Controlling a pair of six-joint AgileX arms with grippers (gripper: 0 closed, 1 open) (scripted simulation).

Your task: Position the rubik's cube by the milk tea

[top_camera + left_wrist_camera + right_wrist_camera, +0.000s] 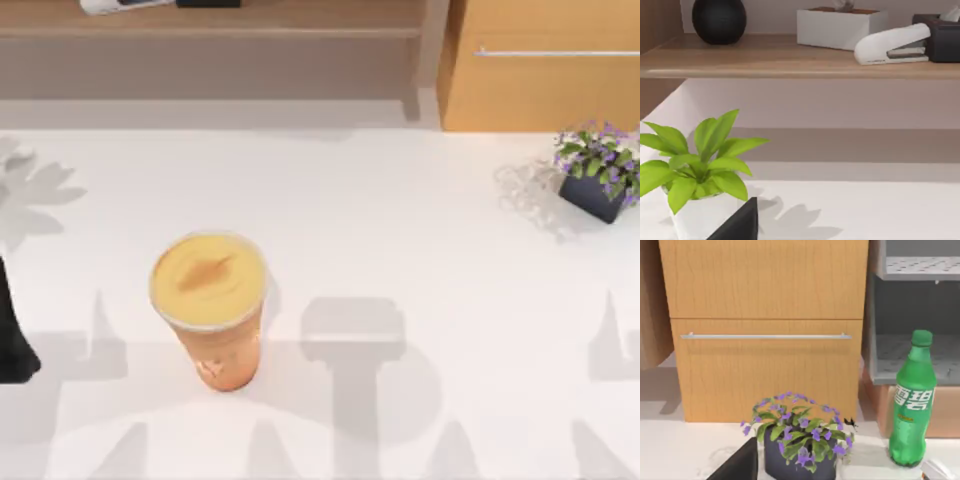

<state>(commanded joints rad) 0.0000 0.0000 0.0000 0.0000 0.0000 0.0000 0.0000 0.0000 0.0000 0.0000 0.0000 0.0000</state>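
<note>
The milk tea (208,305) stands upright on the white table (400,220), left of the middle: a tapered clear cup of orange-tan drink with a pale-yellow lid bearing a brown smudge. The rubik's cube is out of view. My left arm (12,335) shows as a dark shape at the table's left edge, well apart from the cup. A black piece of the left gripper (740,225) reaches into the left wrist view. A like black piece of the right gripper (737,462) sits low in the right wrist view.
A purple-flowered plant in a dark pot (598,172) stands at the far right of the table, before a wooden cabinet (545,65). A leafy green plant in a white pot (695,172) sits below a shelf (790,62). A green bottle (912,400) stands beside the cabinet.
</note>
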